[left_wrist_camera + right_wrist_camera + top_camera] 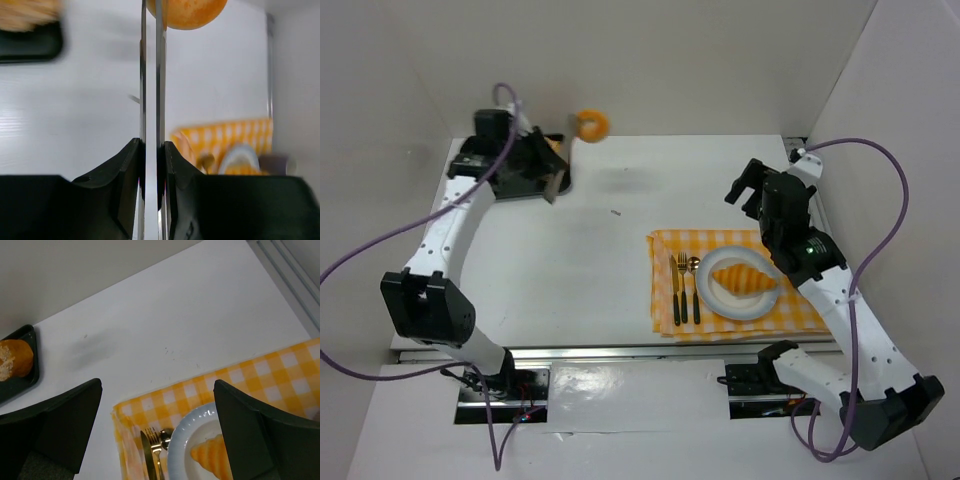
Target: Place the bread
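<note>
Left gripper [151,147]: squeezed narrow on tongs [160,75], arm stretched to far-left corner. Ring bread [603,125] pinched in tong tips, aloft near back wall. Right gripper [156,387]: spread wide, empty, above checked cloth [665,245]; broad table [570,260] between.

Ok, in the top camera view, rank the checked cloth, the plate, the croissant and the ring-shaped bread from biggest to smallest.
1. checked cloth
2. plate
3. croissant
4. ring-shaped bread. It is held up in the tongs, so it sits nearer the camera, and even so it looks smallest.
</note>
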Robot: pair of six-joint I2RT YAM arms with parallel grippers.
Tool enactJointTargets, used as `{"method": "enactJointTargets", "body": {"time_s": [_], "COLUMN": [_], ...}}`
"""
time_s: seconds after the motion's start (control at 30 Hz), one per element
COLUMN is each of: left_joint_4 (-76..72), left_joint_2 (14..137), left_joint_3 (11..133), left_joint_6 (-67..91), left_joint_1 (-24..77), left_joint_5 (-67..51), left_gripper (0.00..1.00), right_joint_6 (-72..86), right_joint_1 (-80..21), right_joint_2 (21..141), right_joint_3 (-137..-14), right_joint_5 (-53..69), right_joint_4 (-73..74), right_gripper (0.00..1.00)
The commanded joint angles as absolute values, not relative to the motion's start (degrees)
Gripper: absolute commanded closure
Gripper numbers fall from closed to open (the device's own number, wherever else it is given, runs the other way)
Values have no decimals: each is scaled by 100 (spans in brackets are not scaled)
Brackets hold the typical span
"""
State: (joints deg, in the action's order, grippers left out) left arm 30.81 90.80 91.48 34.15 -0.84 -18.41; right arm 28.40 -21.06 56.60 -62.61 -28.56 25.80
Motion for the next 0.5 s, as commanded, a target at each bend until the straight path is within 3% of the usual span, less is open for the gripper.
{"method": "enactJointTargets", "body": {"time_s": [0.0, 0.17, 0.47], "left_joint_4": [3200, 2368, 1916], "left_joint_2": [8544, 8481, 8999], "left_joint_3": [8782, 7878, 7611], "left_joint_6": [2751, 3408, 3691], "left_joint_1": [1385, 3291, 4983], "left_joint_5": [-2461, -2486, -1811], "left_gripper": [100, 100, 100], "right_joint_6": [2707, 2602, 2435], "right_joint_1": [-2065, -2065, -2065], "right_joint_2": [5257, 5011, 4808], "right_joint_3": [-6582, -6793, -7101], "right_joint_5": [-3242, -3867, -4113], "right_joint_4": [2830, 3049, 3286], "right_gripper": [0, 0, 0]}}
